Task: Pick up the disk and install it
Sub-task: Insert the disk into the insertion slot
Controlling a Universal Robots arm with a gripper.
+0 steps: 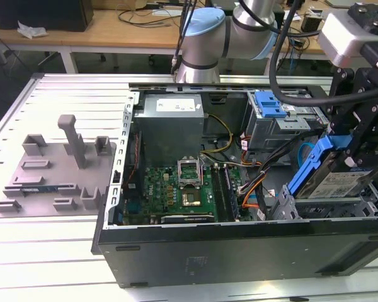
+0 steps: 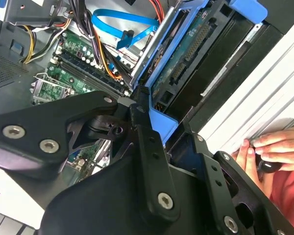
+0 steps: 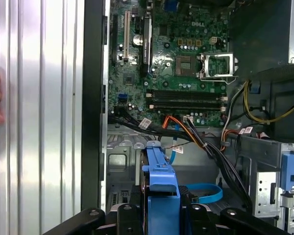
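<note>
The disk [image 1: 336,180] is a silver-grey drive with a white label in a bright blue carrier. It hangs tilted over the metal drive cage [image 1: 290,204] at the front right corner of the open computer case [image 1: 239,248]. My gripper [image 1: 356,154] is opening around it from above, black fingers [image 3: 123,215] at both sides of the blue carrier. In the first wrist view the disk [image 3: 159,183] points down toward the bay floor. In the second wrist view the disk [image 2: 191,58] shows its connector edge beyond my gripper [image 2: 154,122].
The case holds a green motherboard [image 1: 183,189], a grey power supply [image 1: 170,123], loose cables [image 1: 255,179] and a blue latch [image 1: 269,104] on the upper bay. A grey tray with posts [image 1: 57,170] lies at the exterior view's left. A person's hand [image 2: 272,147] rests beside the case.
</note>
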